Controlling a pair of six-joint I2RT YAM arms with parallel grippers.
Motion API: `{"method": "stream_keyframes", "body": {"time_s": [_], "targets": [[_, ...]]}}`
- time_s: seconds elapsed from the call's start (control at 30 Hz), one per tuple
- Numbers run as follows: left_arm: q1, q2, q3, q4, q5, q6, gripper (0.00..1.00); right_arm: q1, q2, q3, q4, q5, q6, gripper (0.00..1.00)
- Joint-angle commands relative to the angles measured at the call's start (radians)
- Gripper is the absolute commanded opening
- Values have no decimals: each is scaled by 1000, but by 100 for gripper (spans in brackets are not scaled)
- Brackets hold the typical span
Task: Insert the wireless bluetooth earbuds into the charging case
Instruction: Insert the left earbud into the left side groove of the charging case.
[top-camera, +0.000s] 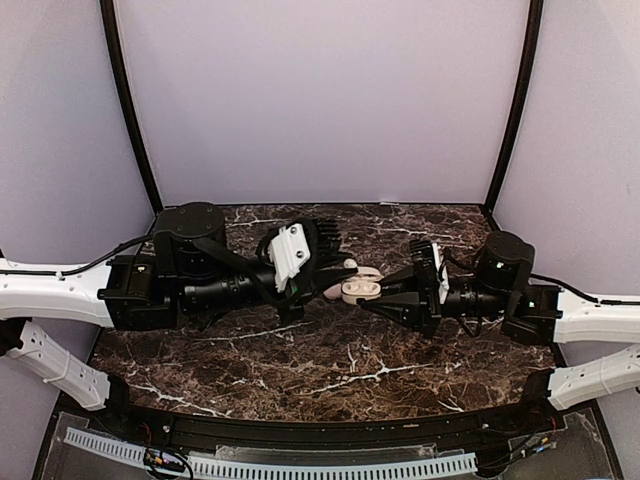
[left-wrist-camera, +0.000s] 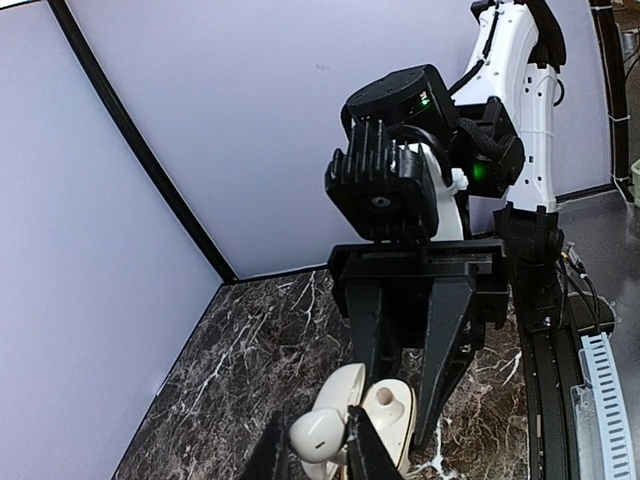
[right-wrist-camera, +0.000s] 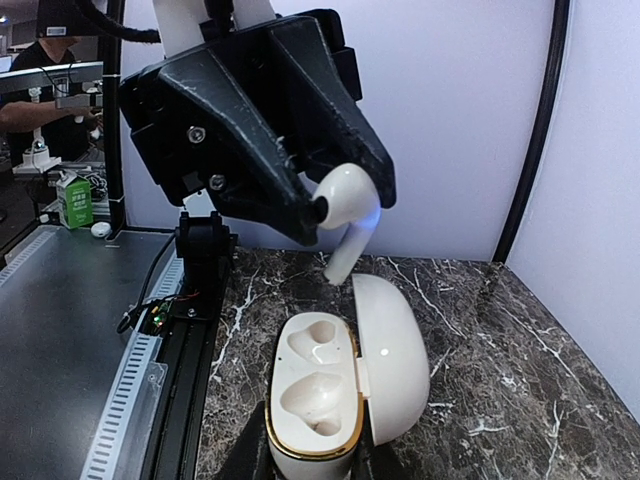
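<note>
My right gripper (right-wrist-camera: 315, 466) is shut on the open white charging case (right-wrist-camera: 275, 400) with a gold rim, holding it above the marble table. Its lid (right-wrist-camera: 395, 350) stands open to the back, and both sockets look empty. My left gripper (right-wrist-camera: 340, 207) is shut on one white earbud (right-wrist-camera: 345, 195), stem pointing down, just above the far end of the case and not touching it. In the left wrist view the earbud (left-wrist-camera: 318, 435) sits between my fingertips in front of the case (left-wrist-camera: 395, 415). In the top view the case (top-camera: 360, 288) and earbud (top-camera: 335, 291) meet at mid-table. No second earbud shows.
Pale enclosure walls (top-camera: 320, 100) close the back and both sides of the marble table (top-camera: 300, 370). A black rail with a white cable strip (top-camera: 320, 462) runs along the near edge. Outside, a person and a green carton (right-wrist-camera: 70, 200) show beyond the rail.
</note>
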Motion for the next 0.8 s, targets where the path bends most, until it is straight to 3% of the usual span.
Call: {"method": "stream_keyframes", "body": {"time_s": [0.0, 0.77], "targets": [[-5, -14, -23, 27, -8, 15, 10, 9, 9, 37, 17, -13, 42, 0], [-7, -19, -51, 1, -51, 29, 10, -16, 19, 48, 33, -27, 116, 0]]}}
